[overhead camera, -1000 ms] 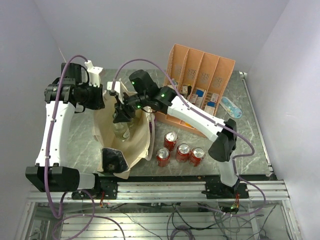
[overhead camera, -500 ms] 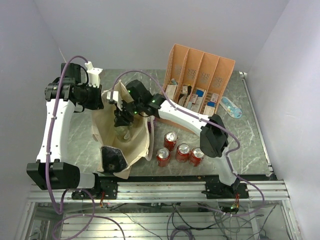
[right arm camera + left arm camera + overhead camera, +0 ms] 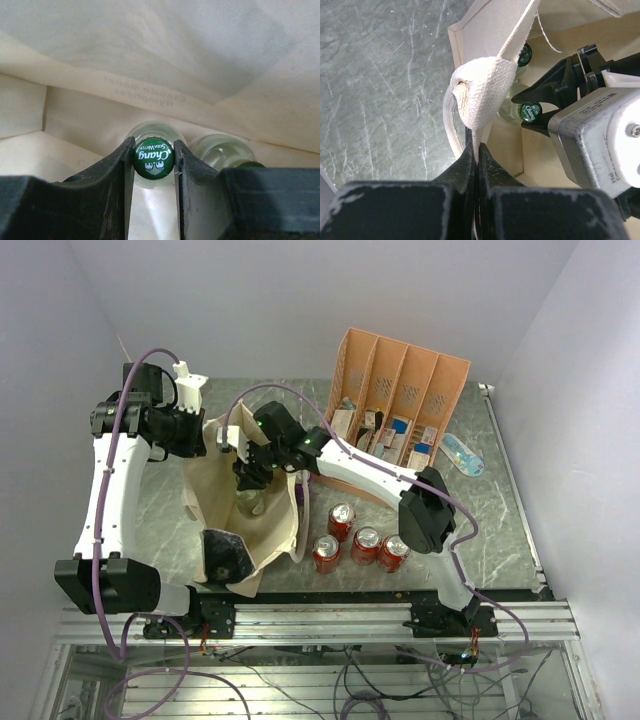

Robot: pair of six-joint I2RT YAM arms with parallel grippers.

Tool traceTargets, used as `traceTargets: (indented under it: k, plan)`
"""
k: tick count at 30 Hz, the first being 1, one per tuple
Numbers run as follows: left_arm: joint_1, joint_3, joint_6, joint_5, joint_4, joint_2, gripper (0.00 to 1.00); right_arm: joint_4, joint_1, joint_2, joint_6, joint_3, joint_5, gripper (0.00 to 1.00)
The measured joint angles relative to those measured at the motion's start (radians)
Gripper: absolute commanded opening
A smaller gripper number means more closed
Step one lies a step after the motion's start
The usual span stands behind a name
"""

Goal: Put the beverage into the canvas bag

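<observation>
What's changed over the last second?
The left end effector pinched shut on the strap of the cream canvas bag. The right end effector, gripping the green-capped glass bottle, sank deeper into the bag, its elbow swinging left. Four red cans and the orange plastic organizer stayed put.

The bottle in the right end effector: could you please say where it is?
Top view: the bottle is inside the canvas bag, left of centre, beside a second bottle.

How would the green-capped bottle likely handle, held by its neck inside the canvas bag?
The green-capped bottle looks like clear glass, so probably heavy for its size and breakable against the second bottle beside it. The right hand clamps only its narrow top, so it may swing or slip. On the soft canvas bag fabric it might tip once released.
</observation>
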Motion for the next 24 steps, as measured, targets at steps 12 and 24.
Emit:
traceTargets:
  k: [12, 24]
  plan:
    - [0.000, 0.005, 0.039, -0.025, 0.000, 0.001, 0.07, -0.118, 0.002, -0.007, -0.057, 0.031, 0.066, 0.00]
    - [0.000, 0.015, 0.087, -0.007, 0.000, 0.006, 0.07, -0.288, -0.004, -0.006, -0.021, 0.112, 0.206, 0.00]
